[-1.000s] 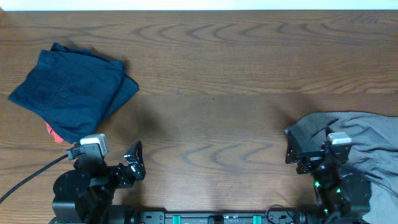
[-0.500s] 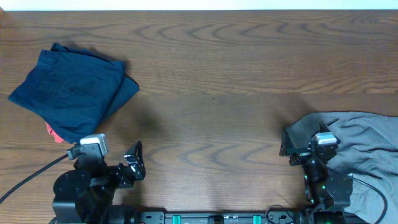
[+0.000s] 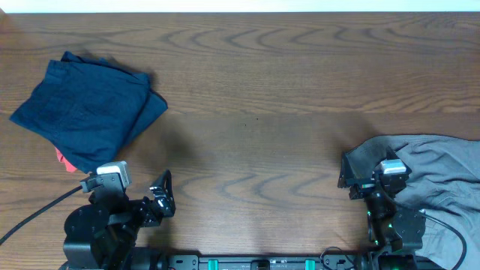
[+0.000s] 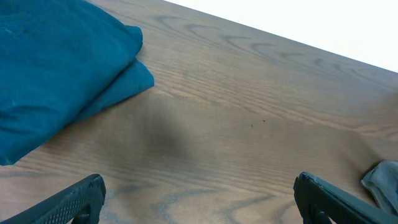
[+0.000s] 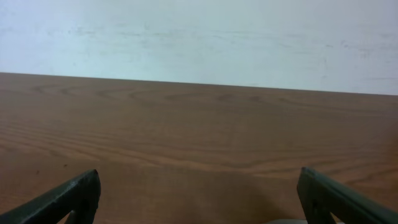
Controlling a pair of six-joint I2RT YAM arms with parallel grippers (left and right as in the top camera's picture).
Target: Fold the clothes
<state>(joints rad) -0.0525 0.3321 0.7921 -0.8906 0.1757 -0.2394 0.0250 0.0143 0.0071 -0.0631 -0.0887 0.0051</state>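
A folded navy garment (image 3: 86,112) lies at the table's far left, and also shows in the left wrist view (image 4: 56,74). A red-orange garment (image 3: 65,160) peeks out from under its near edge. A grey garment (image 3: 439,184) lies spread at the right edge; one corner of it shows in the left wrist view (image 4: 382,180). My left gripper (image 3: 161,196) is open and empty near the front edge, its fingers wide apart over bare wood (image 4: 199,205). My right gripper (image 3: 349,180) is open and empty at the grey garment's left edge, with nothing between its fingers (image 5: 199,202).
The wooden table (image 3: 255,90) stretches between the two garments. A black cable (image 3: 30,214) runs from the left arm's wrist toward the front left. A pale wall (image 5: 199,37) stands beyond the table's far edge.
My right arm shifted a little to the left over the grey garment's edge, then held still. The left arm and the navy garment have not moved.
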